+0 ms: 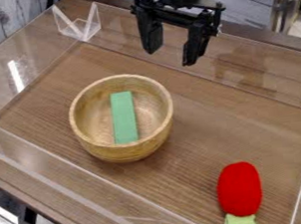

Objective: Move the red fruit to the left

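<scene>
The red fruit (240, 190) lies on the wooden table near the front right, its light green cap pointing toward the front edge. My gripper (171, 46) hangs well above the table at the back, far from the fruit. Its two black fingers stand apart, open, with nothing between them.
A wooden bowl (87, 123) sits left of centre with a flat green block (123, 117) inside it. Clear plastic walls (16, 82) ring the table, and a clear folded piece (77, 24) stands at the back left.
</scene>
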Robot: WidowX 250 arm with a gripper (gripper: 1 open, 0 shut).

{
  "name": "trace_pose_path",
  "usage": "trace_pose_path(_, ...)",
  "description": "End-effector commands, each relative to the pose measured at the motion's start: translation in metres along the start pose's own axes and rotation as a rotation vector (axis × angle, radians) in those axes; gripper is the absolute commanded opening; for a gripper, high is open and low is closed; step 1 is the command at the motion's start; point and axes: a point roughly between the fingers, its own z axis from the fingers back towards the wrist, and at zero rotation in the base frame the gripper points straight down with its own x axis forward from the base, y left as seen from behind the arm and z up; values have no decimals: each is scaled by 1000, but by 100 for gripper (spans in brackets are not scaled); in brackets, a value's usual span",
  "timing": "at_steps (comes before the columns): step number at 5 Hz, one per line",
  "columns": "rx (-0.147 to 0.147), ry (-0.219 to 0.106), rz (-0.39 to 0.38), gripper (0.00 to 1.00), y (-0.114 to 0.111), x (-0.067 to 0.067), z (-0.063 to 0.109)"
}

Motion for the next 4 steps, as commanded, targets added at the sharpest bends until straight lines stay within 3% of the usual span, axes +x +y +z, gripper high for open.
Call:
trace_pose_path(1,-6,30,-24,100,-5,-4,-11)
trace_pose_path(2,-16,50,-132,100,-25,-16,-20)
trace_pose_path(4,-25,22,-394,100,-86,-37,-30)
